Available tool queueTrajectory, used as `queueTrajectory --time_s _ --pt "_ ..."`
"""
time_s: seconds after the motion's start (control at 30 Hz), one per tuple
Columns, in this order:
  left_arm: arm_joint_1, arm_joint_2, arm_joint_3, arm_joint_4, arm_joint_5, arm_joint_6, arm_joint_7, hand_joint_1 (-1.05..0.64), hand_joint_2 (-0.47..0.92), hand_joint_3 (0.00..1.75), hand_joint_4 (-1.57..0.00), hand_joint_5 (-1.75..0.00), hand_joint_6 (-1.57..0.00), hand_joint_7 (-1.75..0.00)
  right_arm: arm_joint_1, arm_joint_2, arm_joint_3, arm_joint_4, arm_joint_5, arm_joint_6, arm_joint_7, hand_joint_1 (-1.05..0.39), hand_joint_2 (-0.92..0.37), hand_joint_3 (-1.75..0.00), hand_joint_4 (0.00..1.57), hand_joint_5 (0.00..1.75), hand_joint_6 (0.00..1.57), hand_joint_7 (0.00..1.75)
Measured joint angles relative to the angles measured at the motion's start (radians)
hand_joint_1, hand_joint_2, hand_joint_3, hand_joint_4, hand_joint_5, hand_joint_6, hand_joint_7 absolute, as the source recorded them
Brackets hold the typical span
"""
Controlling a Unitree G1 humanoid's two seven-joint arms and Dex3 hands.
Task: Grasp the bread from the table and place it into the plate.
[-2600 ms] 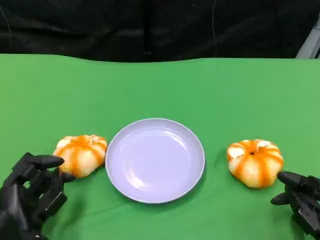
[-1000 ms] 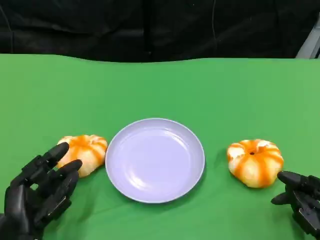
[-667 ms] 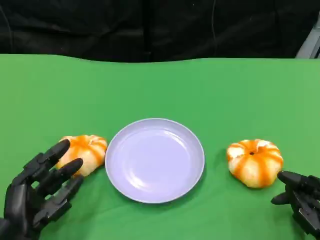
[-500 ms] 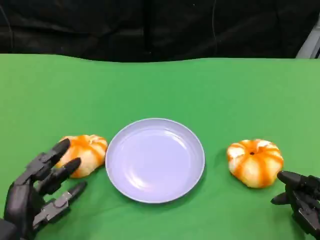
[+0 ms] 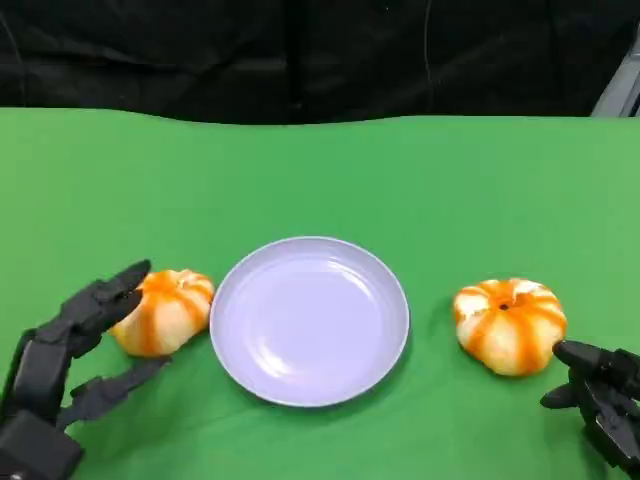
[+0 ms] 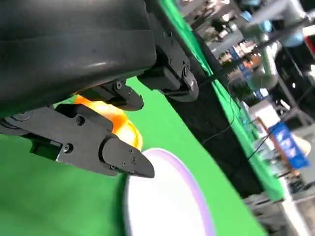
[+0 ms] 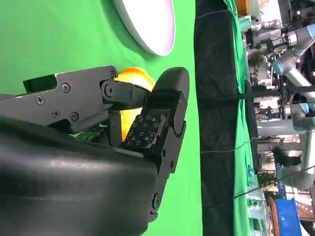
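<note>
— Head view first: where's the bread?
— One bread [image 5: 162, 311] lies just ahead of the left hand [image 5: 70, 355], whose fingers are spread around its near side, holding nothing; upper fingertips meet the crust.
— And the plate?
— The plate [image 5: 309, 320] sits just right of that bread.
— The other side?
— A second bread [image 5: 510, 325] lies just ahead of the right hand [image 5: 600, 400], fingers apart, empty.

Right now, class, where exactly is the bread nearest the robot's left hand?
In the head view, that bread lies on the green table just left of the plate, with the left hand spread open around its near-left side.
</note>
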Motion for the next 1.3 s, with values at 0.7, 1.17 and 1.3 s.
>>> queueTrajectory --time_s 0.7,1.17,1.3 --pt "-0.041 0.171 -0.275 -0.086 0.458 0.209 0.464 -0.53 0.89 0.00 -0.63 0.00 -0.65 -0.01 0.001 0.001 0.014 -0.003 -0.001 0.000 -0.008 -0.06 -0.92 -0.41 0.70 1.30 1.12 0.28" --pt "-0.100 0.180 -0.369 -0.116 0.485 0.373 0.481 -0.58 0.92 0.03 -0.56 0.00 -0.61 0.00 0.000 0.001 0.015 0.001 -0.001 0.000 -0.008 -0.04 -0.92 -0.42 0.69 1.30 1.09 0.32" --pt "-0.124 0.181 -0.398 -0.098 0.487 0.407 0.481 -0.58 0.92 0.03 -0.55 0.00 -0.61 0.00 -0.001 0.001 0.015 0.002 -0.002 -0.002 -0.009 -0.05 -0.92 -0.41 0.69 1.30 1.08 0.34"
